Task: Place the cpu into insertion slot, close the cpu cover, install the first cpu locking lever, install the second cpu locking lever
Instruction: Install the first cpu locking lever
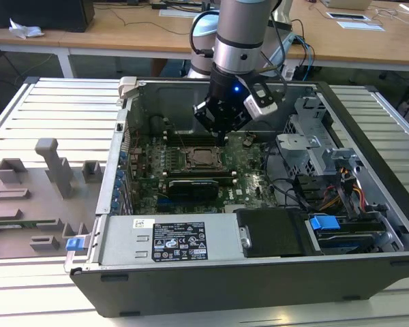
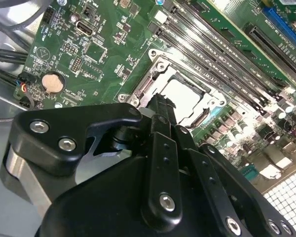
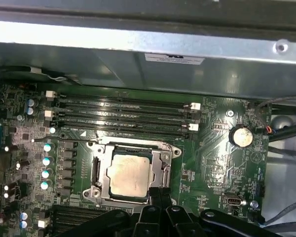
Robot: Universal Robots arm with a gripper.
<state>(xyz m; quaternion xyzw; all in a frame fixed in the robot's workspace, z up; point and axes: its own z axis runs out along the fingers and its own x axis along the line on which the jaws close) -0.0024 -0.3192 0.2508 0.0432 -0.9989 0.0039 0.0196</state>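
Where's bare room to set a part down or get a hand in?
Free: table slats between the grey fixture tray and the table's far edge, and along the case near side. Crowded: around the cpu, hemmed by pincer, memory slots and cables.

cpu (image 2: 185, 96) seated in insertion slot (image 2: 157, 61), gripper (image 2: 160, 102) just beside

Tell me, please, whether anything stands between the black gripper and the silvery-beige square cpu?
Nothing visible does: the black gripper is at the edge of the silver-rimmed socket, beside the exposed silvery-beige square cpu.
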